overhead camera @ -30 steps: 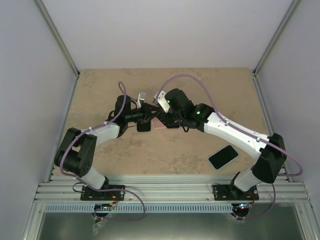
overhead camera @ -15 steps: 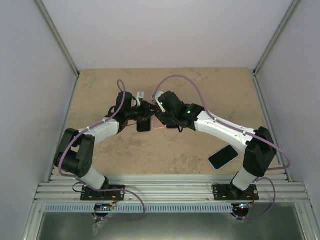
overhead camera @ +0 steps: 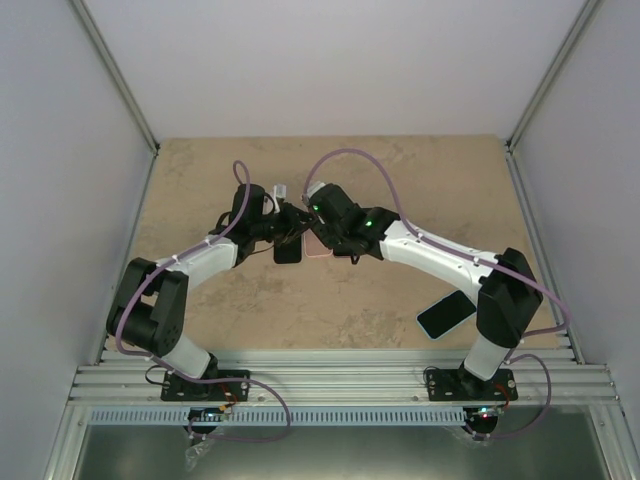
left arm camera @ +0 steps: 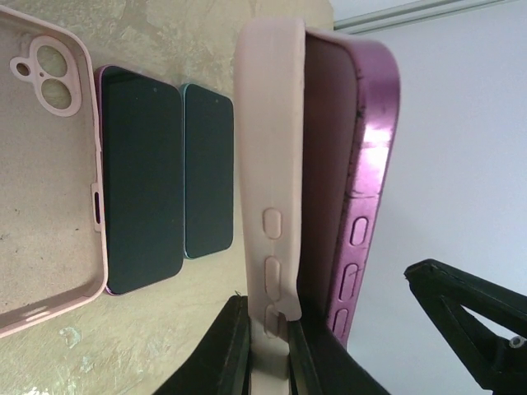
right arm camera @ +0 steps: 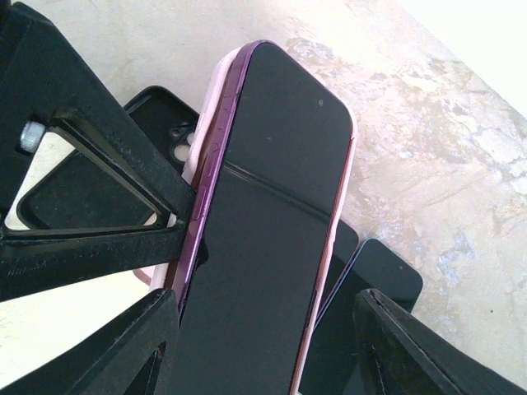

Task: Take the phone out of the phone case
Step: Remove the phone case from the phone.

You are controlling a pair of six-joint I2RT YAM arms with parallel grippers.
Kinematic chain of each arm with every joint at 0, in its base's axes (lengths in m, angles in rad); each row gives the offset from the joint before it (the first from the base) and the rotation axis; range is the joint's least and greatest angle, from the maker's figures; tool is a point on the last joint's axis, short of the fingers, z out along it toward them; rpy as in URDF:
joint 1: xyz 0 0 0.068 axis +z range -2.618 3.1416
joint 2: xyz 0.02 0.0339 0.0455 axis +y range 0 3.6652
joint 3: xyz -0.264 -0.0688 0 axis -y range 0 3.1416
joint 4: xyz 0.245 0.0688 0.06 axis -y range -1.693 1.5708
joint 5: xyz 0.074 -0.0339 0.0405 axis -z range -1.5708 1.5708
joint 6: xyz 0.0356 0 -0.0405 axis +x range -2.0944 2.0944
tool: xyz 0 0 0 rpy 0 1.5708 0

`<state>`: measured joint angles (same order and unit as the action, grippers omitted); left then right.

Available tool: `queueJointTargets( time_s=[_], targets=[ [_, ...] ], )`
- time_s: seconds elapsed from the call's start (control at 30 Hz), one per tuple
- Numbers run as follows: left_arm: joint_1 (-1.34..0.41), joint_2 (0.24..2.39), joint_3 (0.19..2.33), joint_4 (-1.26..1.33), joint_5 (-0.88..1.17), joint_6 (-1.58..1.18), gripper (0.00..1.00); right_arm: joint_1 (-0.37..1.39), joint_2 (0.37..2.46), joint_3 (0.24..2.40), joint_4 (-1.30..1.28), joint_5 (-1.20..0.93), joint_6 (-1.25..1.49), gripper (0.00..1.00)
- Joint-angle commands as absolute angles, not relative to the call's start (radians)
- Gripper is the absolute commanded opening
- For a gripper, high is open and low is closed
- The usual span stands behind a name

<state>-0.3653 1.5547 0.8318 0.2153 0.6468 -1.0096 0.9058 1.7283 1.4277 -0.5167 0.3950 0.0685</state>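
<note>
A pink phone case (left arm camera: 268, 123) stands on edge above the table, and my left gripper (left arm camera: 268, 317) is shut on its side wall. The purple-rimmed phone (left arm camera: 362, 164) leans out of that case on one long side. In the right wrist view the phone (right arm camera: 272, 214) shows its dark screen, with pink case rim (right arm camera: 216, 90) behind it. My right gripper (right arm camera: 265, 329) is open and straddles the phone's lower part; its left finger is close to the purple edge and its right finger (right arm camera: 412, 346) stands apart. From above, both grippers meet at the case (overhead camera: 316, 243).
On the table under the grippers lie an empty pink case (left arm camera: 41, 164), a purple-rimmed phone (left arm camera: 140, 181), a teal phone (left arm camera: 207, 173) and a black case (overhead camera: 288, 252). Another phone (overhead camera: 446, 313) lies near the right arm's base. Walls enclose the table.
My right gripper has moved left onto the phone and its jaws have narrowed. The left gripper has held its grip on the case and barely moved.
</note>
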Motion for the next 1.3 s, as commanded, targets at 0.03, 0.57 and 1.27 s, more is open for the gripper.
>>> queueJointTargets(
  time_s=[0.03, 0.57, 1.27],
  targets=[
    [-0.359, 1.51, 0.861, 0.259, 0.659, -1.011, 0.0, 0.913, 1.743, 1.417, -0.501, 0.447, 0.081, 0.59],
    [-0.359, 1.51, 0.86, 0.236, 0.631, -1.002, 0.0, 0.929, 1.735, 1.44, -0.514, 0.396, 0.124, 0.67],
    [-0.358, 1.521, 0.865, 0.238, 0.634, -1.018, 0.0, 0.928, 1.791, 1.43, -0.517, 0.444, 0.154, 0.65]
  ],
)
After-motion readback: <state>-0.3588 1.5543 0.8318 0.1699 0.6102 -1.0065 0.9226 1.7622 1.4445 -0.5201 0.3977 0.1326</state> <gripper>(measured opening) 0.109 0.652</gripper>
